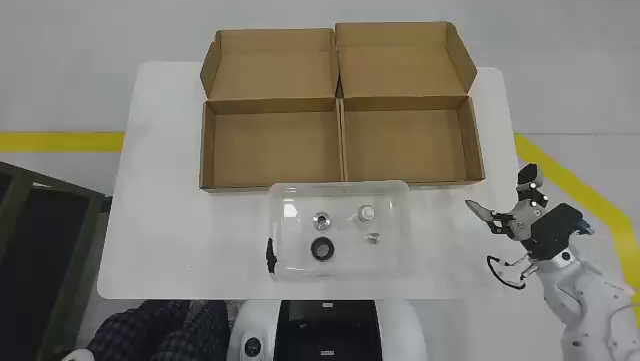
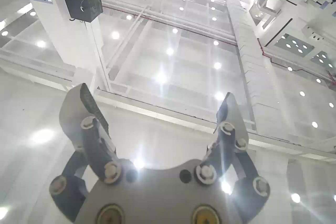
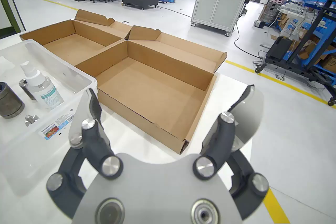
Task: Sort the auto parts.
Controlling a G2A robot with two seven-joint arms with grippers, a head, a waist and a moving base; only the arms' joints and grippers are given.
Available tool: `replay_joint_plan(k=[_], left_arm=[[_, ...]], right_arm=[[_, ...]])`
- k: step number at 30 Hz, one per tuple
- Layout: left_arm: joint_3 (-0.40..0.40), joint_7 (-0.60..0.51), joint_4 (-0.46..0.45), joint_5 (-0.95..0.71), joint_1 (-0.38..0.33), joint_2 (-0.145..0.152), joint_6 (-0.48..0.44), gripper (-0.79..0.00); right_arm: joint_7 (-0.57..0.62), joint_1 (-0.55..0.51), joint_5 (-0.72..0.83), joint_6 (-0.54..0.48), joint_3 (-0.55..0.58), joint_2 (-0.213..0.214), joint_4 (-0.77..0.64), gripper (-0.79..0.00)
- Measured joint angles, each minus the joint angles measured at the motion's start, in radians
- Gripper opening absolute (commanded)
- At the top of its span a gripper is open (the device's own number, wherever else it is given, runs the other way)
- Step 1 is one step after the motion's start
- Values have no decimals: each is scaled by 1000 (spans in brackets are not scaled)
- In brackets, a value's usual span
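top view: a clear plastic bin (image 1: pixel 338 191) sits at the near-middle of the white table (image 1: pixel 170 161), and the auto parts all lie inside it. they are a dark ring-shaped part (image 1: pixel 323 250), a grey metal cylinder with a dark bore (image 1: pixel 320 221) and a small silver bolt (image 1: pixel 372 238). a small clear spray bottle with a white top (image 1: pixel 366 213) lies in there too. just behind the bin stand two open brown cardboard boxes side by side and touching, the left box (image 1: pixel 272 146) and the right box (image 1: pixel 405 143), each with its lid flap folded back.

the right gripper (image 1: pixel 483 233) hangs over the table's right side, level with the bin and apart from it, so every part is off to its left. its fingers are spread wide with nothing between them. in the right wrist view the right gripper (image 3: pixel 170 93) points across the right box's near corner, with the bin, bottle (image 3: pixel 40 88), cylinder (image 3: pixel 9 101) and bolt (image 3: pixel 31 118) off to one side.

in the left wrist view the left gripper (image 2: pixel 156 91) is spread wide too, holds nothing and points up at the ceiling.
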Motion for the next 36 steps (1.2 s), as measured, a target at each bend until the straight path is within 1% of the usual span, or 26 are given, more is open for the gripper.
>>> replay_joint_plan(k=[18,20,23,29,33,36], left_arm=[[0,0,0,0,0,0,0,0],[0,0,0,0,0,0,0,0],[0,0,0,0,0,0,0,0],[0,0,0,0,0,0,0,0],[0,0,0,0,0,0,0,0],[0,0,0,0,0,0,0,0]], right_arm=[[10,1,0,5,-4,0,-3,0],[40,3,0,9,-15,0,-15,0],[90,14,-5,-12,-32,3,-37,0],[215,61,-2,-85,-76,11,-87,0],[306,94,-7,-149,-116,17,-166,0],[350,112,15,-209,-145,22,-209,0]])
